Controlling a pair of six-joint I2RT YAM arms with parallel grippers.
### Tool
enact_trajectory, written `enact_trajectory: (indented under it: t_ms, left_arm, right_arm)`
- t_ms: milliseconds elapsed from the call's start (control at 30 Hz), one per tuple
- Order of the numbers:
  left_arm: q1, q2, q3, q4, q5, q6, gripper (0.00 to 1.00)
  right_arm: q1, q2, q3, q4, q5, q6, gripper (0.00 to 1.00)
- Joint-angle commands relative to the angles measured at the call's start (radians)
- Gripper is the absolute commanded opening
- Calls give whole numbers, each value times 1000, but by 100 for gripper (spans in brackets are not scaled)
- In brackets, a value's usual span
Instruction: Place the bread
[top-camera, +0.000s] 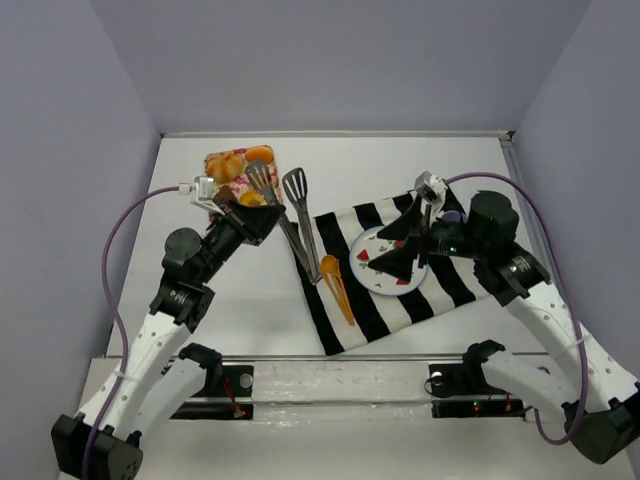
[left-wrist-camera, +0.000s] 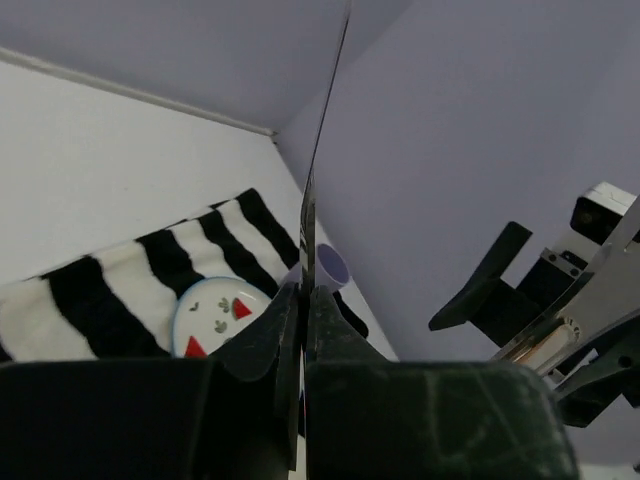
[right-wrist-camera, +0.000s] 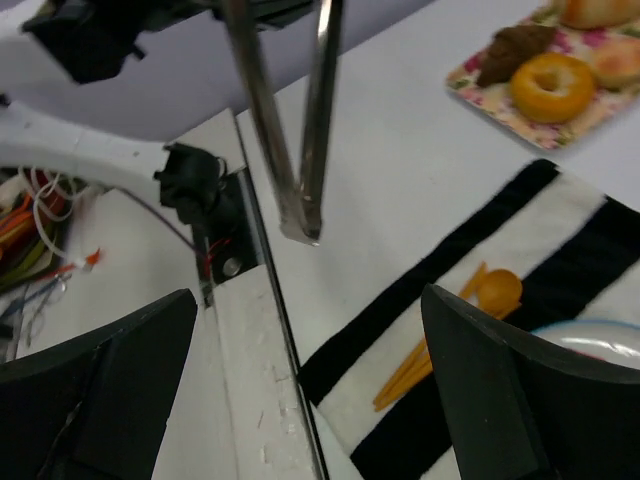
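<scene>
So the left gripper (left-wrist-camera: 303, 300) is clamped down on what looks like one arm of the metal tongs (top-camera: 296, 186), which shows edge-on as a thin blade between its fingers. The tongs themselves are spread. The flat heads are apart, one over the edge of the floral tray (right-wrist-camera: 490, 100) and the other just to the right of it, with the hinge end out toward the striped cloth (top-camera: 340, 320).

The bread (right-wrist-camera: 551, 87), the glazed ring, sits on that tray and isn't picked up yet. It's right beside a chocolate piece (right-wrist-camera: 515, 52), with plain buns (right-wrist-camera: 618, 60) close by. Looks like the fetch-the-bread step is just getting going.

The next move probably brings the tongs and the right gripper together, away from the ring.

The right gripper (top-camera: 398, 245) hovers over the plate (left-wrist-camera: 212, 298) with jaws wide and nothing in them. I'd guess that plate is the drop spot. An orange spoon and fork (top-camera: 337, 285) lie on the cloth between tray and plate, so the carry should pass above them.
</scene>
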Motion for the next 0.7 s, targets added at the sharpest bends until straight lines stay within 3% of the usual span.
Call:
enact_trajectory:
  t_ms: [0, 167, 400, 500, 533, 667]
  left_arm:
    - [-64, 132, 83, 413, 281, 61, 6]
    - [-110, 214, 131, 581, 384, 36, 6]
    - [-141, 188, 96, 632, 307, 41, 6]
    - [-144, 189, 76, 677, 301, 16, 6]
    - [-145, 194, 63, 709, 301, -5, 6]
    - [-148, 201, 60, 723, 301, -16, 6]
  right_arm:
    - [143, 108, 36, 148, -167, -143, 100]
    - [223, 261, 114, 149, -150, -274, 100]
    - [296, 352, 130, 297, -228, -269, 100]
    - [316, 347, 84, 440, -227, -222, 100]
    - [317, 349, 66, 566, -201, -150, 100]
    - [317, 401, 106, 696, -190, -1, 100]
